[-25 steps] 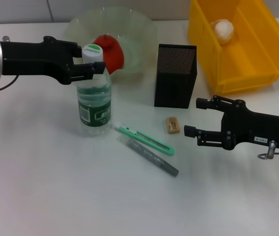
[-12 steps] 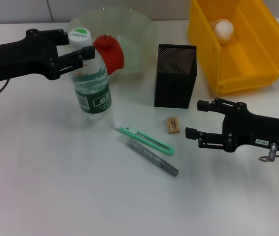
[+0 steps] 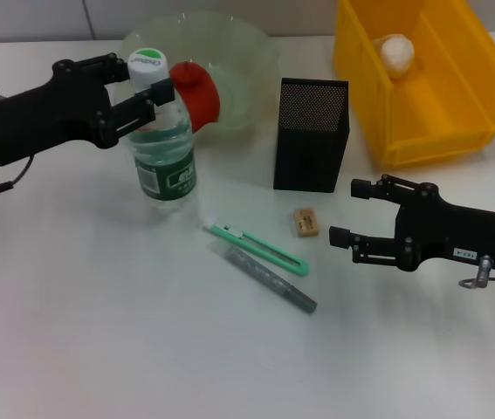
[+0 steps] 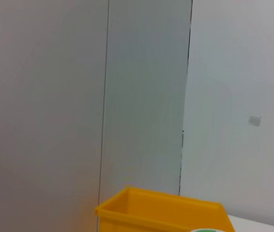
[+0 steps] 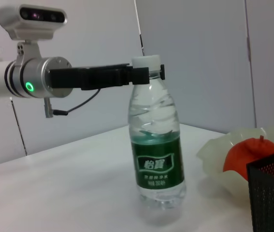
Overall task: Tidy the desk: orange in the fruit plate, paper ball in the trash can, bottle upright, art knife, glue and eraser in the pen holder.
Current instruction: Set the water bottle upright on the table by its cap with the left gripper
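Head view: the left end effector [image 3: 147, 94] reaches in from 9 o'clock and its fingers are closed around the neck of the bottle [image 3: 161, 144], which is held upright just above the tabletop [image 3: 90, 314] just under its white-and-green cap. At 12 o'clock from the bottle sits the clear fruit plate [image 3: 247, 61] with the orange [image 3: 196, 92] inside it. The black mesh pen holder [image 3: 312, 133] stands at 3 o'clock from the bottle. The eraser [image 3: 305, 221] lies at 6 o'clock from the holder; the green art knife [image 3: 256, 248] and the grey glue stick [image 3: 269, 278] lie side by side at 5 o'clock from the bottle. The yellow trash can [image 3: 457, 113] at 1 o'clock holds the paper ball [image 3: 396, 52]. The right end effector [image 3: 345, 212] hovers at 3 o'clock from the eraser, fingers spread wide, holding nothing.

Left wrist view: only a wall, the yellow bin's rim [image 4: 161, 203] and the bottle's cap show.

Right wrist view: the upright bottle [image 5: 157, 145] is pinched at its neck by the left end effector [image 5: 144, 75].
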Action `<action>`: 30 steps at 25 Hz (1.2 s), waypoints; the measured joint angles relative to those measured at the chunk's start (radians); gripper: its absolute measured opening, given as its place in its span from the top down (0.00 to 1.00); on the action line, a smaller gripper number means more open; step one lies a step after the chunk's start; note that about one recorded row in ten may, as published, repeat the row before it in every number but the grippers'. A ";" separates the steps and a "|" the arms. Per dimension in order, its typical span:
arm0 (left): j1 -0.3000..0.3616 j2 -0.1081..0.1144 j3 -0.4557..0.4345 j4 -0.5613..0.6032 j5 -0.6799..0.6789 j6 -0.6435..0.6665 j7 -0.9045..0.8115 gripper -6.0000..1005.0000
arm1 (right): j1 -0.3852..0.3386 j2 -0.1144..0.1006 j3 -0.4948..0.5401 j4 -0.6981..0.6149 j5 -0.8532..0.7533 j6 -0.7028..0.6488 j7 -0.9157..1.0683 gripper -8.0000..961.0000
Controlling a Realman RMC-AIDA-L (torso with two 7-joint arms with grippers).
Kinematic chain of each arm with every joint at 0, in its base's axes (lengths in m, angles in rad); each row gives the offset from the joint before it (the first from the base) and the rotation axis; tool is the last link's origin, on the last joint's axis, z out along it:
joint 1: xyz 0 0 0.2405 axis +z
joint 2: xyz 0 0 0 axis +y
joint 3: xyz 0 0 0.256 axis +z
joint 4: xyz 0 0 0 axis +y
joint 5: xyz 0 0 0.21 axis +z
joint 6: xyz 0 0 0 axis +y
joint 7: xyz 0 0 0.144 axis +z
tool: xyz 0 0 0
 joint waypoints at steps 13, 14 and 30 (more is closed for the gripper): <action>-0.014 -0.017 -0.034 -0.073 -0.039 0.000 0.061 0.54 | 0.002 0.000 -0.004 -0.004 0.000 0.009 -0.006 0.13; -0.014 -0.017 -0.034 -0.073 -0.039 0.000 0.061 0.54 | 0.002 0.000 -0.004 -0.004 0.000 0.009 -0.006 0.13; -0.007 -0.018 -0.157 -0.146 -0.043 -0.066 0.135 0.54 | 0.000 0.000 0.001 -0.004 -0.003 0.009 -0.007 0.13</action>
